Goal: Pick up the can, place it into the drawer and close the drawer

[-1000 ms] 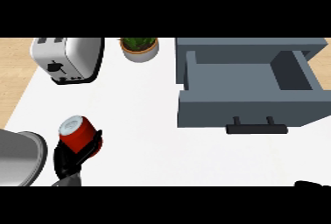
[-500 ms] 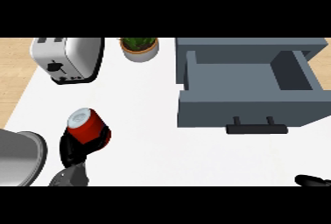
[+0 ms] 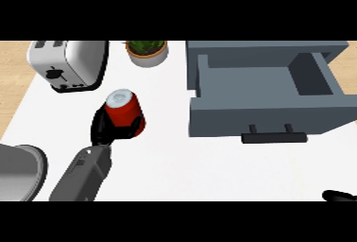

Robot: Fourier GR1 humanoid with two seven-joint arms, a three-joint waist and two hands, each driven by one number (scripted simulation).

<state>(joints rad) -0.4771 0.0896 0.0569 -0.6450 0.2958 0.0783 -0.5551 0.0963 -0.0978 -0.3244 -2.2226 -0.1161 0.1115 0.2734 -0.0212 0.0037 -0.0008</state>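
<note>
Grey boxy left forearm (image 3: 82,174) ending in a black left hand (image 3: 105,128) with slim black fingers (image 3: 99,124).

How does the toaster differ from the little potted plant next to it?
The toaster is a shiny silver box with black trim and slots on top; the potted plant is a round pale pot holding green leaves. The toaster looks clearly bigger than the plant. Both stand at the counter's far edge, untouched by either hand.
</note>
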